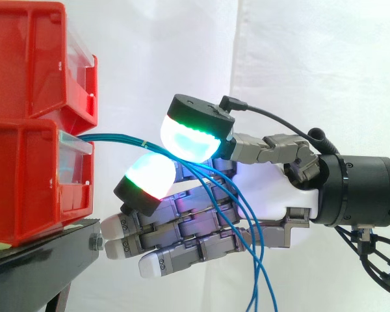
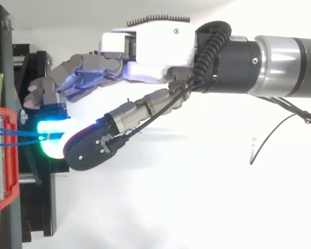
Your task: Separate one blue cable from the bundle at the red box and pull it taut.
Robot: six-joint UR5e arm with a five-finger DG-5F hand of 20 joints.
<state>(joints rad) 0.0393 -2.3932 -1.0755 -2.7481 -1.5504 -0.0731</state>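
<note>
Two red bins (image 1: pixel 26 65) sit stacked on the black stand (image 1: pixel 39 260) at the left, and the hand (image 1: pixel 273 188) reaches toward the lower one from the right. Its thumb and one finger close with glowing pads (image 1: pixel 149 175) meeting on the blue cables (image 1: pixel 117 138). These leave the lower bin's front, pass between the pads and droop across the palm. Whether one strand or several is pinched is hard to tell.

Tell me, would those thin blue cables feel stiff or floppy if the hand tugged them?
Probably floppy: beyond the hand the blue cables droop in loose curves. Likely light, being such thin strands. They look smooth, so they might slip between the pads pinching them near the red bin.
</note>
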